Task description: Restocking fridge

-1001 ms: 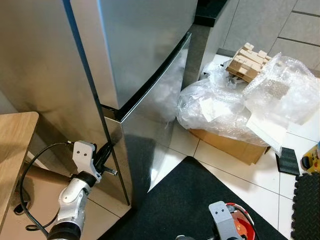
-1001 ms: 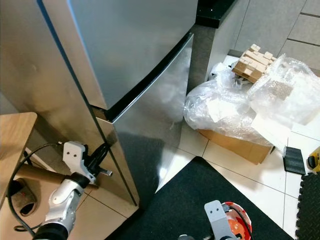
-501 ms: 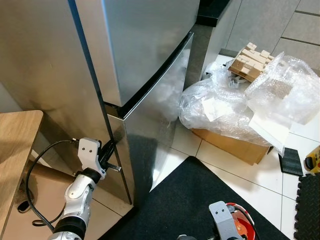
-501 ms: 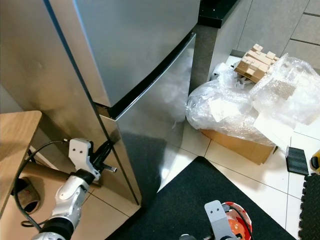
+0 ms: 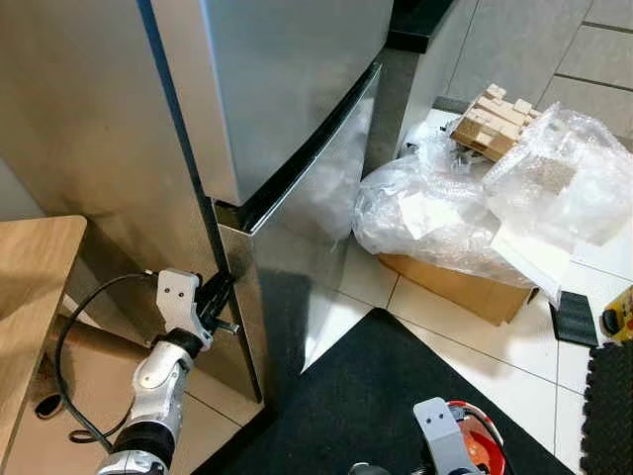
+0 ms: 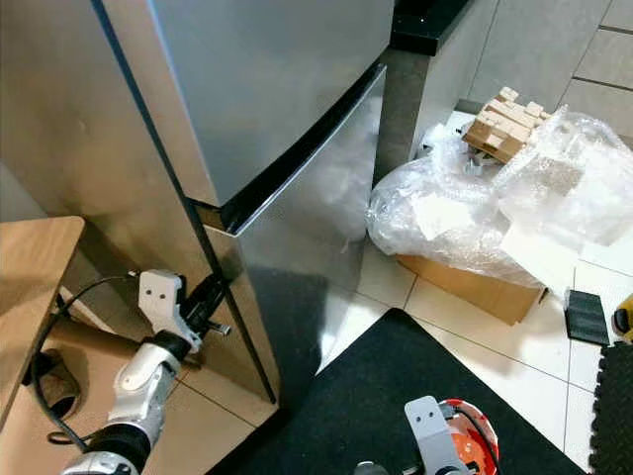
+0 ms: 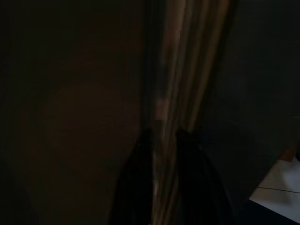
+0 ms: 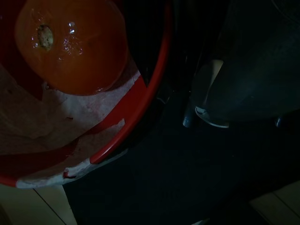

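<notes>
Fingertips of your left gripper [image 5: 220,297] wedge, nearly closed, at the tall stainless-steel fridge's [image 5: 287,109] lower door edge; they may slip off. Your right gripper's [image 5: 450,450] grip on the red bowl [image 8: 93,126] with an orange fruit [image 8: 70,44] is unreadable.

**Right wrist view: red bowl with orange fruit**

Upper left of frame: an orange fruit [image 8: 70,44], round and glossy, stem scar visible, sits inside a red bowl [image 8: 140,101]. White paper [image 8: 56,124] lines the bowl beneath it. Right of frame: dark, a pale rounded object [image 8: 211,101], unidentifiable. Lower edge: slivers of light floor tile [image 8: 33,206].
</notes>
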Robot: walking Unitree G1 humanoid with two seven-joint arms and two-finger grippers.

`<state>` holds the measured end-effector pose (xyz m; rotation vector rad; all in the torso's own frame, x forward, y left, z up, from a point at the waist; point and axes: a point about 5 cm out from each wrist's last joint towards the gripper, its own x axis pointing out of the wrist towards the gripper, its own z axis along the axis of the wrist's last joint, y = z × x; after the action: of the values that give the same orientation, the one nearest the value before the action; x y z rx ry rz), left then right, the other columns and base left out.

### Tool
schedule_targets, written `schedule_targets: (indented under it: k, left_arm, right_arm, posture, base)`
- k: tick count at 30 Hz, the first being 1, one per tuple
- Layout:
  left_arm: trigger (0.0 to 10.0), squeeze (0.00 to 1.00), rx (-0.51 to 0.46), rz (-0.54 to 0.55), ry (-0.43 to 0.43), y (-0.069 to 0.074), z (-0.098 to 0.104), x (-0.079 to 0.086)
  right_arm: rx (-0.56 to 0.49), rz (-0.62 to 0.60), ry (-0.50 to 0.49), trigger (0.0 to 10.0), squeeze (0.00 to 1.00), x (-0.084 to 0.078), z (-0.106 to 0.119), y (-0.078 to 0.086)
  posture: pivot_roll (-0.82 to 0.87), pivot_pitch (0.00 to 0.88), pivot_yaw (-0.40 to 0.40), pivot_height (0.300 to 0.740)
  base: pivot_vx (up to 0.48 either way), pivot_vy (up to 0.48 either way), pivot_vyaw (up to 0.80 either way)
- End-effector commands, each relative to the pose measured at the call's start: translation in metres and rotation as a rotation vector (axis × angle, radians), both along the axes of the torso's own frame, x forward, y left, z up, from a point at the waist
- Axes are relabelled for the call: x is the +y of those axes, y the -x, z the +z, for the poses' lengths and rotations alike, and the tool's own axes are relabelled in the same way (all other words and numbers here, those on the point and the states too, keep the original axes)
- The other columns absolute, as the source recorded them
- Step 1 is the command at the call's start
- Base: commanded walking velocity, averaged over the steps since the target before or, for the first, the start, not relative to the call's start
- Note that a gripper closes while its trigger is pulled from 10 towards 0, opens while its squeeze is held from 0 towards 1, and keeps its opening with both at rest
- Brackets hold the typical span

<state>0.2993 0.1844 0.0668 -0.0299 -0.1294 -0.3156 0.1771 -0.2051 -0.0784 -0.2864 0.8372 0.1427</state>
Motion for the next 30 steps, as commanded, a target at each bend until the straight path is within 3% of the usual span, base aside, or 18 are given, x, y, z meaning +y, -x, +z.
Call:
schedule_targets:
  k: [1, 11, 12, 16, 23, 30]
  left_arm:
    - [10.0, 1.00, -0.015, 0.029, 0.021, -0.004, 0.004, 0.002]
    - [10.0, 1.00, -0.016, 0.020, 0.023, -0.002, 0.004, 0.004]
    - [10.0, 0.00, -0.013, -0.018, 0.046, 0.000, 0.003, 0.001]
    - [10.0, 0.00, 0.009, -0.159, 0.075, 0.011, -0.003, -0.010]
    - [10.0, 0.00, 0.055, -0.305, 0.091, 0.029, -0.012, -0.025]
    - [10.0, 0.00, 0.127, -0.532, 0.116, 0.041, -0.019, -0.057]
  right_arm:
    - [-0.010, -0.009, 0.006, 10.0, 0.00, -0.003, 0.000, 0.002]
    - [-0.009, -0.009, 0.005, 10.0, 0.00, -0.003, 0.000, 0.001]
    - [-0.007, -0.010, 0.004, 10.0, 0.00, -0.003, 0.000, 0.002]
    - [-0.005, -0.013, 0.002, 10.0, 0.00, -0.002, -0.001, 0.003]
    - [0.009, -0.008, 0.000, 10.0, 0.00, -0.003, -0.002, 0.007]
    - [0.012, 0.001, 0.001, 10.0, 0.00, -0.003, -0.002, 0.006]
  posture:
    - [-0.19, 0.129, 0.011, 0.740]
    - [-0.19, 0.131, 0.011, 0.740]
    - [-0.19, 0.132, 0.012, 0.740]
    - [-0.19, 0.137, 0.016, 0.740]
    - [-0.18, 0.146, -0.004, 0.740]
    - [-0.17, 0.155, -0.016, 0.740]
  base:
    - [0.000, 0.000, 0.00]
    - [0.000, 0.000, 0.00]
    - [0.000, 0.000, 0.00]
    - [0.000, 0.000, 0.00]
    - [0.000, 0.000, 0.00]
    - [0.000, 0.000, 0.00]
